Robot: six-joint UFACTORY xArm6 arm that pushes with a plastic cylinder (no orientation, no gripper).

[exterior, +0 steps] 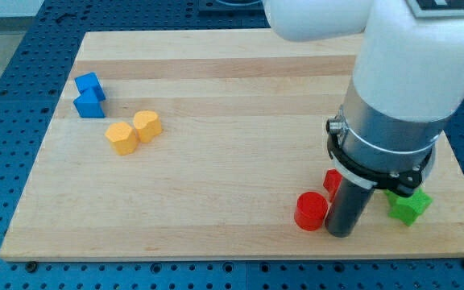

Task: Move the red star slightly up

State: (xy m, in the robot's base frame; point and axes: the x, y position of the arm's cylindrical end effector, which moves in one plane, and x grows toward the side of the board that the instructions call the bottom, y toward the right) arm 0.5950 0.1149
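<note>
Wooden board [216,121] fills most of the view, resting on a blue perforated table [6,121]. White arm [409,64] comes down at the view's right, ending in a dark rod; no pincer on it, so no jaw state to tell. My tip [341,234] sits between the red cylinder [311,211] and green block [409,206]. Red star [332,182] is mostly hidden behind the rod, just above the cylinder. Blue blocks [89,95] sit upper left, yellow blocks [133,132] just beside them to the right.
</note>
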